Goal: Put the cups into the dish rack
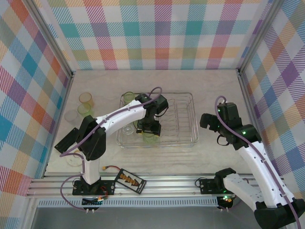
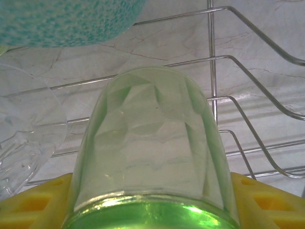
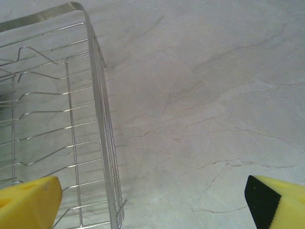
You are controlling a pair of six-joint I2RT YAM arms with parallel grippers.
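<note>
In the overhead view the left gripper point(image 1: 149, 133) sits at the middle of the frame, over the lower left part of the dish rack point(image 1: 190, 102). It is clamped on a light green cup point(image 1: 150, 139). In the left wrist view this cup point(image 2: 150, 152) takes up the centre, pinched between the two yellow fingers point(image 2: 35, 202) at the lower left and lower right corners, with its sides touching both. The rack's wire dividers point(image 2: 248, 112) run behind it to the right. A clear cup point(image 2: 21, 143) lies just beside it at the left edge, and a blurred teal shape point(image 2: 71, 19) crosses the upper left.

The right gripper point(image 1: 212, 129) hangs over bare table point(image 1: 219, 90) at the right of the overhead frame, apart from the rack. In the right wrist view its fingertips point(image 3: 28, 202) are spread wide at the bottom corners with nothing between them, and the rack's corner point(image 3: 97, 95) is at the left.

Another green cup point(image 1: 127, 97) stands in the rack's upper left. Loose cups point(image 1: 86, 100) cluster on the table at the left of the frame.
</note>
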